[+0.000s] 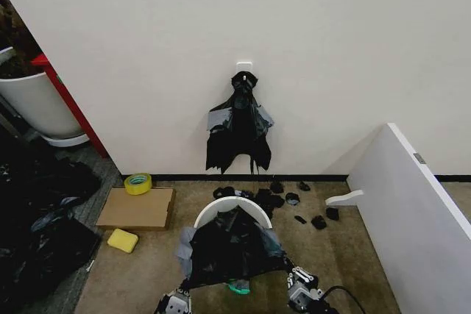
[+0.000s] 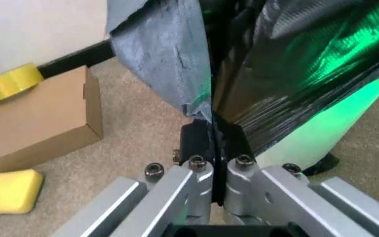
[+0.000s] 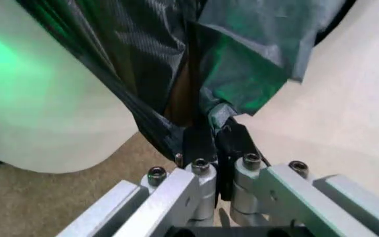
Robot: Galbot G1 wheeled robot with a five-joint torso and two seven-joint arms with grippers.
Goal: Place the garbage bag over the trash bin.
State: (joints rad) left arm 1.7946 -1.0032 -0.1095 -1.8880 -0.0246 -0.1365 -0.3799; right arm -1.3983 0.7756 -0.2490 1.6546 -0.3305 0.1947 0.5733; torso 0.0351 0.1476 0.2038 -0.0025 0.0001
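The garbage bag (image 1: 229,249) is thin black plastic film, glossy and creased, with a fine woven-looking sheen up close. The trash bin (image 1: 232,207) is smooth cream plastic. Both the left claw (image 2: 212,143) and the right claw (image 3: 210,140) are brushed silvery metal with dark matt pads pinched on the film. At nine o'clock from the bin lie a matt brown cardboard box (image 1: 137,208) with glossy yellow tape on top and a porous yellow sponge (image 1: 123,240), both on rough beige carpet (image 1: 346,255).
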